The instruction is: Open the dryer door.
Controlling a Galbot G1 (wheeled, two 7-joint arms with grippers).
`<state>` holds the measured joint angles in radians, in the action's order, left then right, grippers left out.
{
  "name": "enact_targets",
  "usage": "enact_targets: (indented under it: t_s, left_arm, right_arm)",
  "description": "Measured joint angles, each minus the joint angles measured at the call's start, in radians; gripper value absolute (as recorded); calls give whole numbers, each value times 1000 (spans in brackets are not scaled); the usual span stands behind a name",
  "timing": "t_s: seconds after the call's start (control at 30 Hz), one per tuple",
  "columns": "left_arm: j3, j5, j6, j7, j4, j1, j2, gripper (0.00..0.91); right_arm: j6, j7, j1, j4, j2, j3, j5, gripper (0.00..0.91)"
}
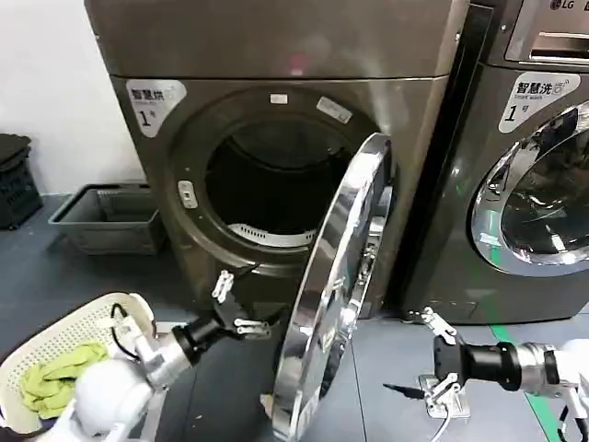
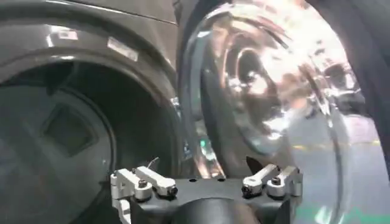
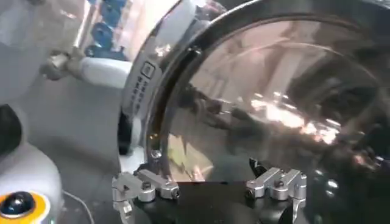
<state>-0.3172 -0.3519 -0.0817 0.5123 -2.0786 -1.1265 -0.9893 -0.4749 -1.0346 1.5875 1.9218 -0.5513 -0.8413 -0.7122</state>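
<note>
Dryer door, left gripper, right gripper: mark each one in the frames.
dryer door (image 1: pixel 336 276), head view, on the chrome rim seen edge-on.
left gripper (image 1: pixel 241 307), head view, midway between its open fingertips.
right gripper (image 1: pixel 431 361), head view, midway between its open fingertips.

Right wrist view. Right gripper (image 3: pixel 210 185) at the near edge, jaws spread wide apart, nothing between them. Directly ahead and close: the dryer door (image 3: pixel 268 109), dark tinted glass bulging toward the camera, bright room reflections smeared across it. Wide chrome rim (image 3: pixel 159 55) curves round the glass. Beyond the rim, farther off, the left arm (image 3: pixel 91 68), white with a pale metal end, above the grey floor (image 3: pixel 79 134). White robot body (image 3: pixel 24 176) close beside the gripper.
</note>
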Motion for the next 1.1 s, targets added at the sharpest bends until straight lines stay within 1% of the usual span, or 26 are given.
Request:
enact_targets:
  t_s: [0.3, 0.5, 0.63, 0.83, 0.93, 1.1]
  left_arm:
    - [110, 2, -1, -2, 32, 71, -11, 907]
    - [192, 3, 0, 0, 56, 132, -27, 907]
    - [247, 4, 2, 0, 71, 174, -37, 907]
    - [325, 7, 2, -3, 91, 229, -54, 907]
    - [362, 8, 2, -4, 102, 253, -66, 907]
    - [409, 11, 5, -8, 122, 292, -82, 907]
  right_arm:
    - [-80, 27, 129, -83, -77, -178, -4, 907]
    - [-122, 54, 208, -145, -142, -288, -7, 907]
    - [-134, 68, 247, -183, -185, -357, -21, 907]
    - [-145, 101, 293, -225, -251, -452, -19, 907]
    - [-145, 144, 303, -249, -281, -495, 3, 907]
    - [-139, 251, 308, -291, -327, -556, 67, 907]
